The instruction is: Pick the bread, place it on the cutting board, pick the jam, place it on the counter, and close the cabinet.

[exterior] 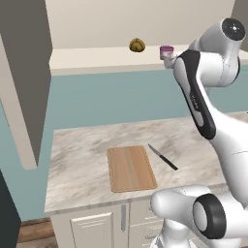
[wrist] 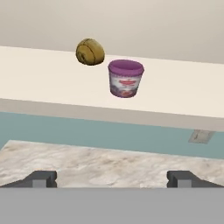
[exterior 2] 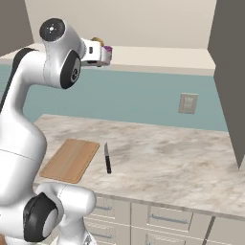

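The bread (wrist: 90, 52) is a small round bun, golden brown with darker swirls. It sits on the cream shelf (exterior: 92, 59) of the open cabinet (exterior: 29, 72), just left of the jam (wrist: 125, 78), a squat purple tub. The striped wooden cutting board (exterior: 131, 168) lies flat on the marbled stone tabletop (exterior: 82, 155), with a thin dark knife (exterior: 163, 157) to its right. The right base view shows a wall socket (exterior 2: 188, 103). The end effector (wrist: 113, 178) is spread wide and holds nothing

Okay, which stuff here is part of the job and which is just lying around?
Part of the job:
bread
jam
cutting board
counter
cabinet

Just lying around:
knife
wall outlet
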Controlling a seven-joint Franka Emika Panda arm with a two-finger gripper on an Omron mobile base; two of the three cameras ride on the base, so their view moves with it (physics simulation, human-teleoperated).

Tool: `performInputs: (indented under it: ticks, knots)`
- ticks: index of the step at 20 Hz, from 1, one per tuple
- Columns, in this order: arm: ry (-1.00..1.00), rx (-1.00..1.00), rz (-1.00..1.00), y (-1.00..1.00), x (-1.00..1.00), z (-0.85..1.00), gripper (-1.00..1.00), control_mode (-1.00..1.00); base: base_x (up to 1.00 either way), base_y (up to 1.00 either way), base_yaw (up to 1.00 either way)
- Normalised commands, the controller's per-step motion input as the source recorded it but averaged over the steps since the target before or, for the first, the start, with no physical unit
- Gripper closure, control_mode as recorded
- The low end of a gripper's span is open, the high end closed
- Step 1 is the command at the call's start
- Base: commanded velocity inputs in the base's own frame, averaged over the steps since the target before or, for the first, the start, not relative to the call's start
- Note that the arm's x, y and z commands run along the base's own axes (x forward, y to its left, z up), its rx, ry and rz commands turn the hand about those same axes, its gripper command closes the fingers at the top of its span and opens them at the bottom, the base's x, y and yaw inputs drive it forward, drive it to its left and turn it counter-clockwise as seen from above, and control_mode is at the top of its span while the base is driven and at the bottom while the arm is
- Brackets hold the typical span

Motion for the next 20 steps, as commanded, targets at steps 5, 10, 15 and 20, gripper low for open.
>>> performInputs:
  ticks: [5, 10, 15, 20]
  knots:
    - [0.0, 0.0, 0.0, -0.09, 0.39, 0.0, -1.0, -1.0, 0.0, 0.0, 0.0]
    - [0.0, 0.0, 0.0, -0.04, 0.42, 0.0, -1.0, -1.0, 0.0, 0.0, 0.0]
    - [0.0, 0.0, 0.0, 0.0, 0.43, 0.0, -1.0, -1.0, 0.0, 0.0, 0.0]
    - [0.0, 0.0, 0.0, 0.0, 0.44, 0.0, -1.0, -1.0, 0.0, 0.0, 0.0]
